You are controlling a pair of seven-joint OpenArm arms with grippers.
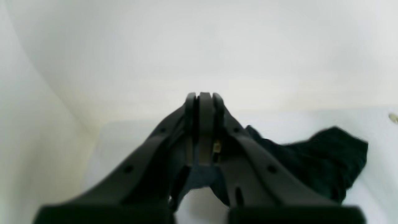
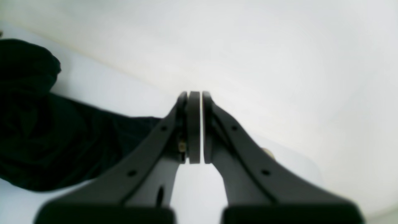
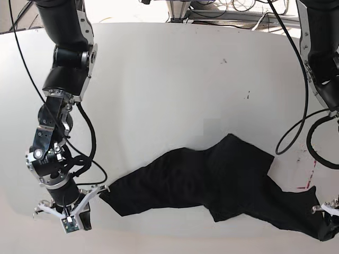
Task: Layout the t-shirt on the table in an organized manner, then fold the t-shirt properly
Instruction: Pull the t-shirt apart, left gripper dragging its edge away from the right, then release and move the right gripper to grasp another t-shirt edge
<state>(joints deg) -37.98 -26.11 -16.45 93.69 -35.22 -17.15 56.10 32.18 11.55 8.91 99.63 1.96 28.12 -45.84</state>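
Stretching across the bench's (image 3: 175, 79) near edge, the t-shirt (image 3: 212, 182) has its opposite ends near both arms' fingers (image 1: 217, 102), pressed together.

looks like a robotics lab bench, not a home. wide glossy white table (image 3: 175, 79) with a red tape mark (image 3: 310, 174) near one edge, two black robot arms with exposed cable loops (image 3: 294, 135) mounted over it, and a tangle of wires and metal framing (image 3: 212, 8) behind the far edge.
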